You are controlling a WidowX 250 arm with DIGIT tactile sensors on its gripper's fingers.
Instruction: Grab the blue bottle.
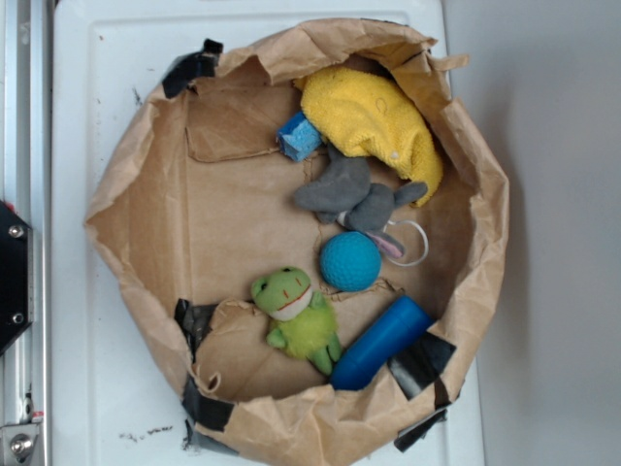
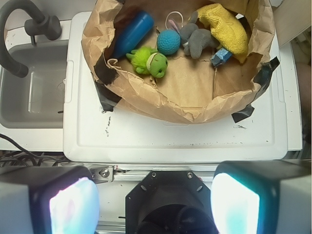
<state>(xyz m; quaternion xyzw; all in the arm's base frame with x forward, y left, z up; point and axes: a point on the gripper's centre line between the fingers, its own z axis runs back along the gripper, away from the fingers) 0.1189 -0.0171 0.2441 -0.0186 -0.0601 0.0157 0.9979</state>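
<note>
My gripper (image 2: 155,195) hung well back from the work, its two fingers (image 2: 66,204) spread wide apart with nothing between them, filling the bottom of the wrist view. Ahead of me, on the white tray (image 2: 170,139), sat the brown paper nest (image 2: 180,97) — taped down with black strips at its rim. The blue bottle (image 1: 381,342) lay on its side inside the nest, at about five o'clock in the exterior view, tilted against the paper wall. The green frog toy (image 1: 299,316) lay just beside it, toward nine o'clock. The textured blue ball (image 1: 350,261) rested near the bottle at twelve o'clock. Beyond that sat the grey plush (image 1: 351,194), the yellow cloth (image 1: 374,121) and a small light-blue block (image 1: 300,137). At ten o'clock in the wrist view I saw a sink (image 2: 29,97) — and its dark faucet (image 2: 22,29).
</note>
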